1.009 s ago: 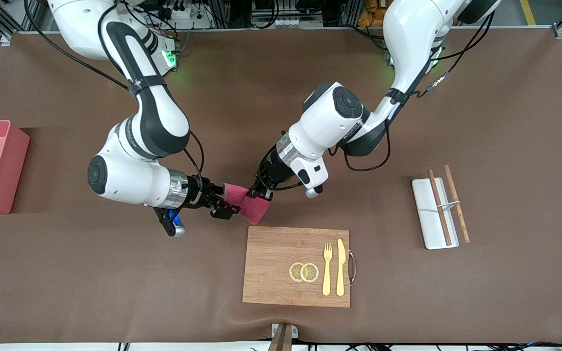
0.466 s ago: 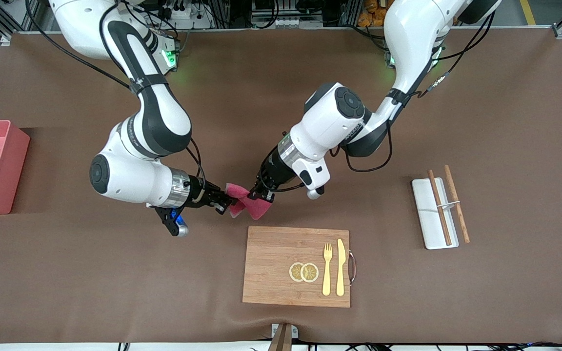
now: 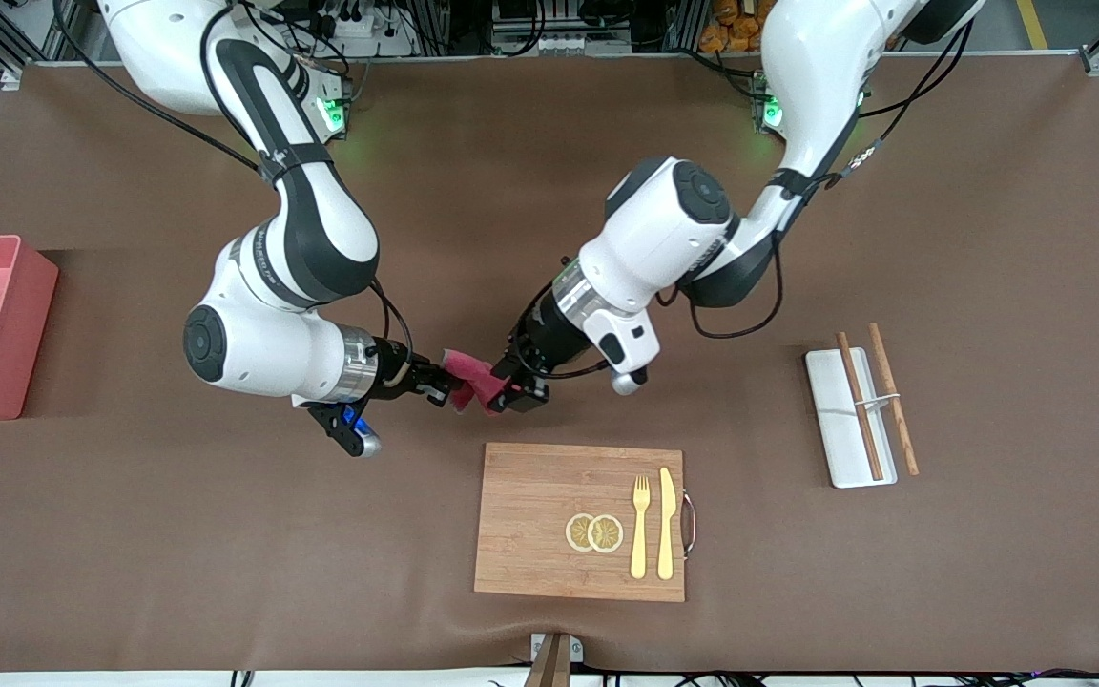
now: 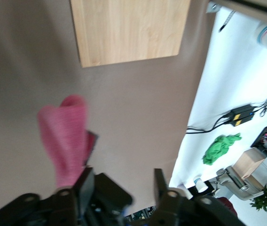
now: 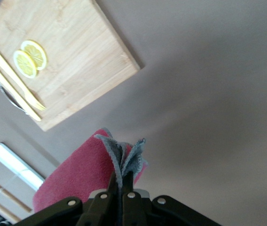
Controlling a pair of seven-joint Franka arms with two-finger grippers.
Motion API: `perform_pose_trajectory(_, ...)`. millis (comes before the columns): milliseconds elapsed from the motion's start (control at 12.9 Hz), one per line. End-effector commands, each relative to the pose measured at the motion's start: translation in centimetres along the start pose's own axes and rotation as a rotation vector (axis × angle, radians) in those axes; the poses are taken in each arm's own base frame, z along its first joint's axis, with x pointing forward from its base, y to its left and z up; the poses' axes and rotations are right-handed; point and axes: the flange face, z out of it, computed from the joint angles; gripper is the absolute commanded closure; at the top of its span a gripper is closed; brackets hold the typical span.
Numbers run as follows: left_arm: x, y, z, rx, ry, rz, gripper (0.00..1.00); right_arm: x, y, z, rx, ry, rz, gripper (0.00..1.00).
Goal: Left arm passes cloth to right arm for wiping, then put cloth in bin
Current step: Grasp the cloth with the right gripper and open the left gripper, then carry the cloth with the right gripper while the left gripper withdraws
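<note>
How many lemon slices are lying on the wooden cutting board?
2. One lemon slice and the other slice lie side by side, overlapping slightly, on the cutting board, beside the yellow fork. Nothing on the board appears to hide more.

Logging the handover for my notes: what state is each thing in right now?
cloth: off the table, crumpled, pinched by the right claw
right claw: shut on the cloth
left claw: open beside the cloth
bin: upright, empty
wooden board: flat, bearing lemon slices, fork, knife
</note>
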Motion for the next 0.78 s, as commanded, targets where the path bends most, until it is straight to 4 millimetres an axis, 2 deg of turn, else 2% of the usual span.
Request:
perform_pose_trajectory(0, 1.6, 1.9, -4.2, 0.047, 0.098, 0.103, 0.00, 1.6, 2.5, -1.1, -0.129, 0.013, -0.088, 1.00)
perform_pose_trajectory(155, 2.9, 2.2, -6.6, 0.156, 0.162, 0.276, 0.00, 4.5, 5.9, -1.5, -0.196, 0.003, -0.160, 1.00)
perform_pose_trajectory(233, 4.3, 2.6, -8.1, 0.221, 0.184, 0.374, 0.00, 6.1, 8.4, -1.9, -0.233, 0.004, -0.208, 1.00)
perform_pose_trajectory(388, 7.2, 3.2, -11.4, 0.356, 0.206, 0.556, 0.00, 9.2, 13.1, -3.9, -0.277, 0.022, -0.286, 1.00)
perform_pose_trajectory(543, 10.9, 3.6, -14.9, 0.490, 0.219, 0.675, 0.00, 10.8, 18.1, -4.2, -0.295, 0.049, -0.345, 1.00)
perform_pose_trajectory(699, 13.1, 3.2, -17.4, 0.574, 0.261, 0.810, 0.00, 12.5, 24.0, -3.9, -0.313, 0.123, -0.418, 1.00)
